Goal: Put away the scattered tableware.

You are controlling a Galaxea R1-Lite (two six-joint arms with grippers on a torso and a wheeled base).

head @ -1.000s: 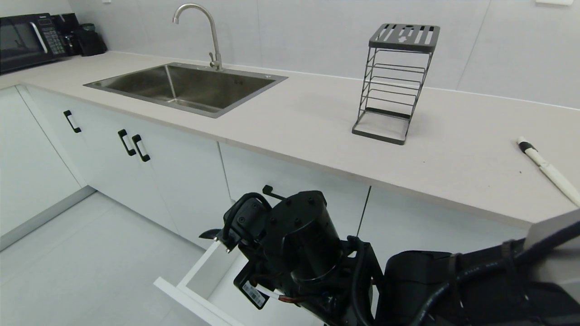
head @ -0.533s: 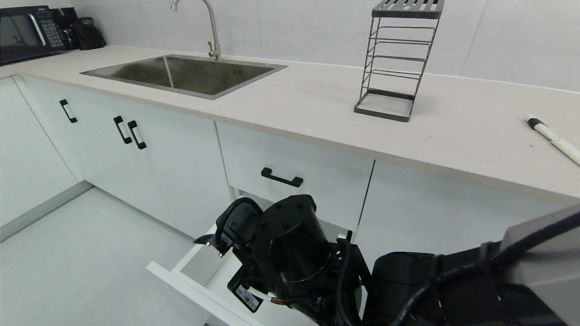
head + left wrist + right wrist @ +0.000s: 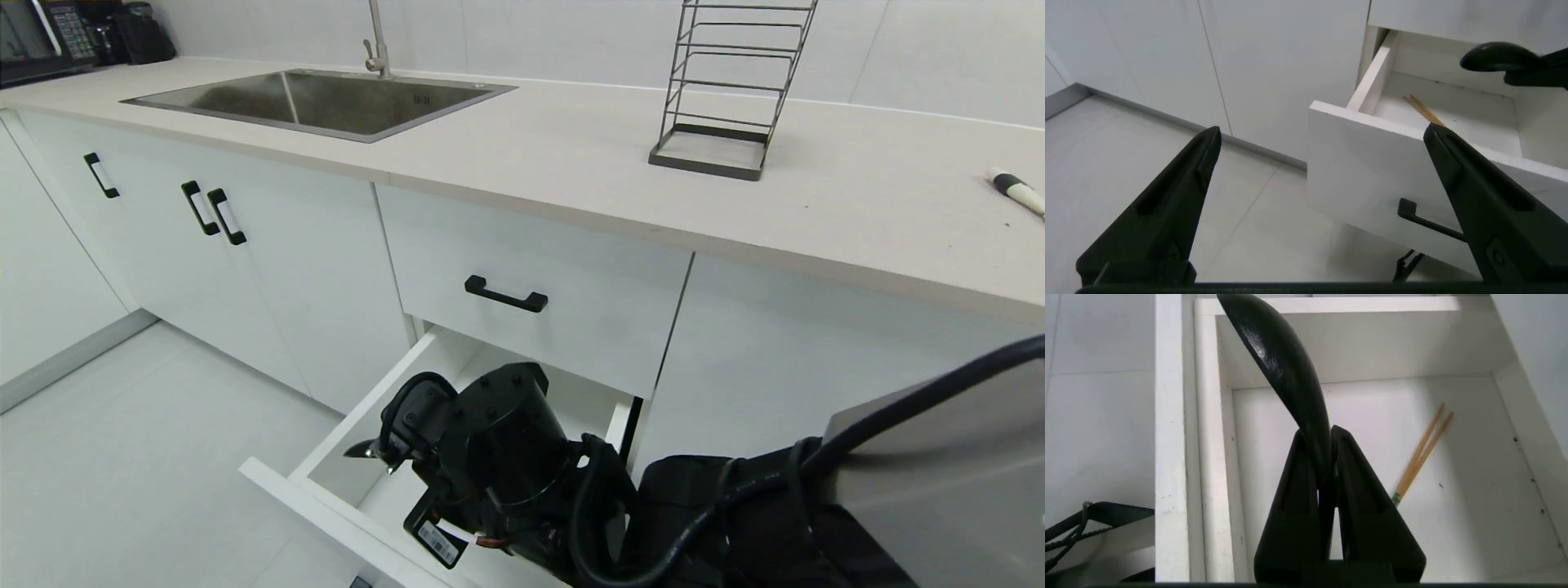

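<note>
- Head view: the right arm hangs over the open drawer (image 3: 367, 400) below the counter (image 3: 571, 163). The black spoon (image 3: 361, 449) it carries pokes out toward the drawer's side wall. A white-handled utensil (image 3: 1016, 189) lies on the counter, well apart from the wire rack (image 3: 722, 90).
- Left wrist view: the left gripper (image 3: 1323, 135) is spread wide and holds nothing, out in front of the drawer.
- Right wrist view: the right gripper (image 3: 1327, 445) is clamped on the spoon's handle, above the drawer floor where the chopsticks (image 3: 1422, 453) lie. The spoon's bowl seems to reach over the rim. Let go here, I reckon it could catch that edge and tip onto the floor.
</note>
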